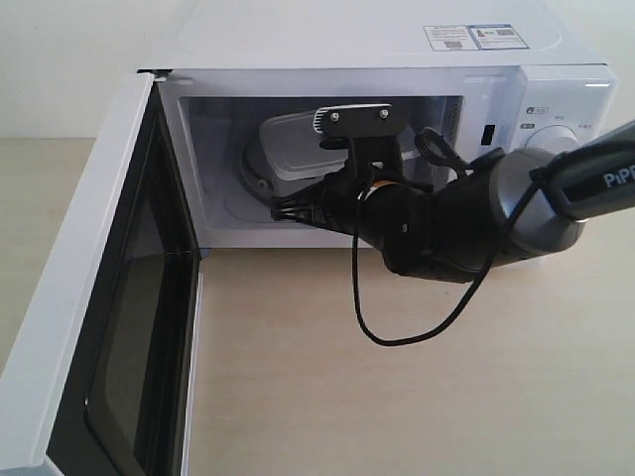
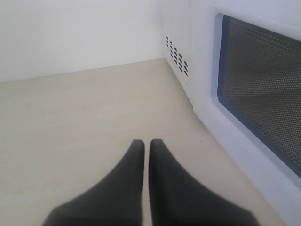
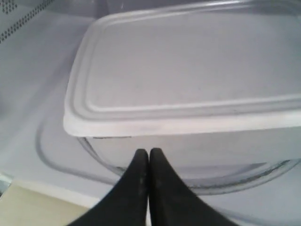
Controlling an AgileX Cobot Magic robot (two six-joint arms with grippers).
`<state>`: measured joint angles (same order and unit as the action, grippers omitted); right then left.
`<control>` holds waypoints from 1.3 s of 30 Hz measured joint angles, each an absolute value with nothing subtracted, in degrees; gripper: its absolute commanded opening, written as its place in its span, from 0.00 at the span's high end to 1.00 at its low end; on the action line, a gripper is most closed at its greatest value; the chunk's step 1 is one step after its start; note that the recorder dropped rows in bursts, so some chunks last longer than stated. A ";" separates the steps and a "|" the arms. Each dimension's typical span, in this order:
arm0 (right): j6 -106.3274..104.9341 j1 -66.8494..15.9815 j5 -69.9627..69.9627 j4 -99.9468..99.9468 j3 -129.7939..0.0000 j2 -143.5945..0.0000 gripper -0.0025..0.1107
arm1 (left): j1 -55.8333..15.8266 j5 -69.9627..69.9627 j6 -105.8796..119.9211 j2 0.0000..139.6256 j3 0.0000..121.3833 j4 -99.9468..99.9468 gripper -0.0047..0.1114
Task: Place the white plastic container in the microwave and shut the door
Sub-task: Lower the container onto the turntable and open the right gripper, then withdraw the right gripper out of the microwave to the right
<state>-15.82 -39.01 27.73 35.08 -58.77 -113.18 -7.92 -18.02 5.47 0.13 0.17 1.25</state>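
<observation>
so the right arm [image 1: 446,223] is chunky matte black near the wrist, then a silvery grey link [image 1: 531,198] and a dark sleeve with white "PiPE" lettering [image 1: 617,178]. A thin black cable [image 1: 397,343] loops loose off it, and a flat black bracket [image 1: 357,117] carries two shiny screws [image 1: 334,116]. The left gripper [image 2: 146,142] and right gripper [image 3: 149,151] both have smooth black fingers [image 2: 122,188] tapering to points

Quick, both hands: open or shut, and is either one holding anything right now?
Left hand: shut, holding nothing, outside by the door.
Right hand: shut, holding nothing, tips at the white plastic container in the microwave.
</observation>
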 measured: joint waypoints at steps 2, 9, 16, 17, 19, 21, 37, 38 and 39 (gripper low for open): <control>-15.90 -39.48 27.70 35.31 -58.33 -113.04 0.98 | -7.92 -18.02 5.47 0.13 0.17 1.25 0.92; -15.90 -41.04 27.92 35.85 -56.58 -111.25 0.98 | -7.92 -18.02 5.47 0.13 0.17 1.25 0.92; -15.79 -41.04 28.47 36.31 -56.48 -111.00 0.98 | -7.92 -18.02 5.47 0.13 0.17 1.25 0.92; -15.79 -41.04 28.27 36.41 -56.48 -110.87 0.98 | -7.92 -18.02 5.47 0.13 0.17 1.25 0.92; -15.66 -41.12 27.35 36.75 -56.34 -110.87 0.98 | -7.92 -18.02 5.47 0.13 0.17 1.25 0.92; -15.65 -41.94 27.79 38.13 -54.65 -110.48 0.98 | -7.92 -18.02 5.47 0.13 0.17 1.25 0.92; -17.19 -45.73 2.91 43.37 -36.48 -74.67 0.98 | -7.92 -18.02 5.47 0.13 0.17 1.25 0.92; -17.57 -45.73 0.55 43.37 -36.48 -72.97 0.98 | -7.92 -18.02 5.47 0.13 0.17 1.25 0.92; -17.74 -45.73 -0.91 43.37 -36.48 -71.92 0.98 | -7.92 -18.02 5.47 0.13 0.17 1.25 0.92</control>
